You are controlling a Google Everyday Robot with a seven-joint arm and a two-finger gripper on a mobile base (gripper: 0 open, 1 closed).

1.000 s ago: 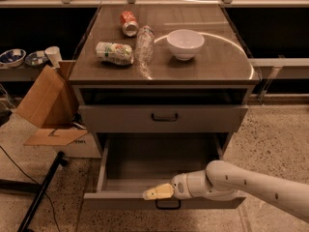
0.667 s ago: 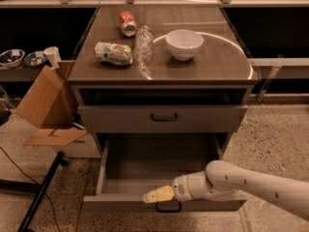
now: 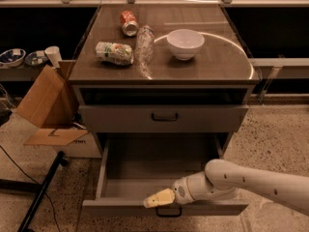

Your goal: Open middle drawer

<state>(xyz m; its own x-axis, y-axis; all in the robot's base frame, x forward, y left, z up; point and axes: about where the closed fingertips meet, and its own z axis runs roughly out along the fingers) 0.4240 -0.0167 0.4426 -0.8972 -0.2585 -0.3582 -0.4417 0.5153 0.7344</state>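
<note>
The middle drawer [image 3: 116,208] is a grey flat-fronted drawer. It stands pulled far out of the cabinet, and its inside looks bare. Its small dark loop handle [image 3: 169,212] hangs at the centre of the front. My gripper [image 3: 159,198] has a cream tip on a white arm that comes in from the right. It sits at the drawer's front edge, just above and a little left of the handle. The taller drawer [image 3: 116,118] above is shut. The lowest drawer is hidden under the open one.
On the cabinet top [image 3: 217,62] lie a white bowl [image 3: 185,43], a clear bottle [image 3: 144,43], a red can [image 3: 129,22] and a crushed green-white can [image 3: 114,52]. A cardboard box [image 3: 43,100] stands on the floor at left, with a black stand leg [image 3: 41,192] nearby.
My gripper has shifted slightly toward the front, and the middle drawer's front has come out a little further with it.
</note>
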